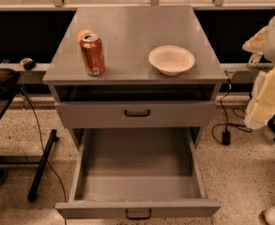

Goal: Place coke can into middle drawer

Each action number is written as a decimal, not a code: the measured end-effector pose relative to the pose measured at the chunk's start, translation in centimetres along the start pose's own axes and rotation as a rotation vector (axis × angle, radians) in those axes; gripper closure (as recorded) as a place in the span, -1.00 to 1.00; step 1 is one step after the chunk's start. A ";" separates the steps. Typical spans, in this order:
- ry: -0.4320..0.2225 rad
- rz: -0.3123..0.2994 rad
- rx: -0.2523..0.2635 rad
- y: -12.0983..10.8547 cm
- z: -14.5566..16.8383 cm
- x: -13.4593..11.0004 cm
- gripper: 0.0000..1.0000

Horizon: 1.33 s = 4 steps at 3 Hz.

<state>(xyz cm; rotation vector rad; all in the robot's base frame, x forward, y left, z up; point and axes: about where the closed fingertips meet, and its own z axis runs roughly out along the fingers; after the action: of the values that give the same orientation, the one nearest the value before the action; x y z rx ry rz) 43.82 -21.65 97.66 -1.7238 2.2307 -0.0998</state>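
- Position: the coke can (92, 54) stands upright on the left part of the grey cabinet top (137, 27), near the front edge.
- Its long axis is vertical; the silver top with the pull tab faces up and the base sits flat on the surface.
- An orange ball (83, 33) sits just behind the can, mostly hidden by it.
- A white bowl (171, 69) rests on the right part of the same top, mouth upward, well apart from the can; only its plain white inside shows.
- The upper drawer front (95, 115) with its black handle (137, 112) sits below a dark open gap under the top.
- The middle drawer (174, 209) is pulled far out toward the camera; its boxy tray shows only its grey floor and walls.
- The gripper (264, 101) is at the right edge of the view, beside the cabinet and well apart from the can; I cannot tell whether it is spread or closed, and it holds nothing visible.
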 end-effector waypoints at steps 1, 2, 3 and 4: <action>-0.012 -0.009 -0.001 -0.5 0.2 -0.7 -1.00; -0.116 -0.087 -0.011 -4.5 2.2 -6.4 -1.00; -0.302 -0.106 -0.032 -8.2 5.9 -16.4 -1.00; -0.449 -0.116 0.002 -9.9 9.1 -25.2 -1.00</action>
<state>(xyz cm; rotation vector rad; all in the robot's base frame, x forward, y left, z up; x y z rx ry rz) 61.27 0.91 96.74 -1.6749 1.8055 0.2361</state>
